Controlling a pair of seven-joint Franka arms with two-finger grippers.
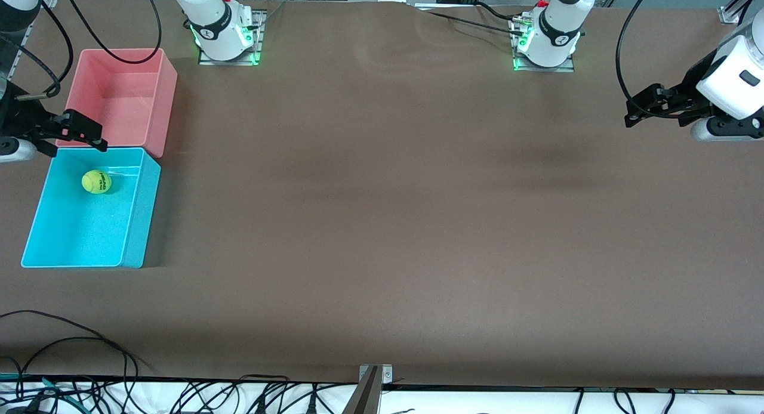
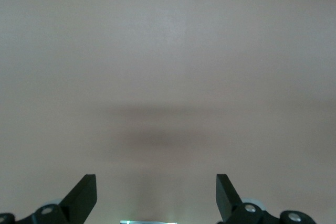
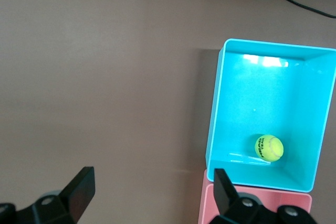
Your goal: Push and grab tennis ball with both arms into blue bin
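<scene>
The tennis ball (image 1: 96, 182) lies inside the blue bin (image 1: 142, 223), near the bin's wall that is farther from the front camera. It also shows in the right wrist view (image 3: 269, 147), in the blue bin (image 3: 214, 108). My right gripper (image 1: 89, 133) is open and empty, held up over the seam between the blue bin and the pink bin; in its own view (image 3: 152, 182) the jaws stand wide apart. My left gripper (image 1: 634, 111) is open and empty, held above bare table at the left arm's end; its view (image 2: 156, 182) shows only tabletop.
An empty pink-red bin (image 1: 170, 101) touches the blue bin's farther wall and shows in the right wrist view (image 3: 262, 195). Both arm bases (image 1: 227, 41) (image 1: 546, 44) stand along the table's farther edge. Cables (image 1: 71, 342) lie along the nearer edge.
</scene>
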